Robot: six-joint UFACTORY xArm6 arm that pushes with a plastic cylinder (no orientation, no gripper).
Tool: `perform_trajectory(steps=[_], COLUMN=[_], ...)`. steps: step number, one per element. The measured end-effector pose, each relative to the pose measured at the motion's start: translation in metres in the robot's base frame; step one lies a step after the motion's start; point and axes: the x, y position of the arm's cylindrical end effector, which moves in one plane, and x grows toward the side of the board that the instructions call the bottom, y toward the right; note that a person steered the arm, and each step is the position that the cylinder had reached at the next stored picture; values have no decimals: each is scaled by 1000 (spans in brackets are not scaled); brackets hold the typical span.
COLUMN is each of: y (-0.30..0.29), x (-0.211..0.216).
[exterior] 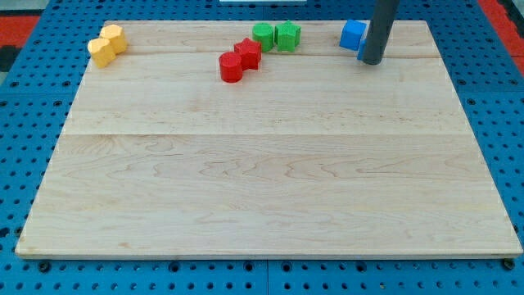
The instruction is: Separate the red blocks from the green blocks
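Two red blocks touch two green blocks, top centre.
Our rod stands upright; our tip rests beside the blue block, well right of them; no jaws.

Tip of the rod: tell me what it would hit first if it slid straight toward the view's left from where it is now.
My tip sits against the blue block. Sliding left, the red star probably comes first, as the line seems to pass just below the green blocks; depth is unclear.

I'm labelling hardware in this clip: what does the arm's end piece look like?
Only a straight, round rod shows, plain dark grey with a smooth matte surface and no visible markings, cables or sleeve. It comes in from the view's top edge, so the arm above is out of view. My tip is a blunt, flat-cut end.
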Motion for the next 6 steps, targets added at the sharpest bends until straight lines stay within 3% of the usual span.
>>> perform_trajectory(steps=[1, 3, 6], y=[1, -123, -195], x=[-3, 3, -42])
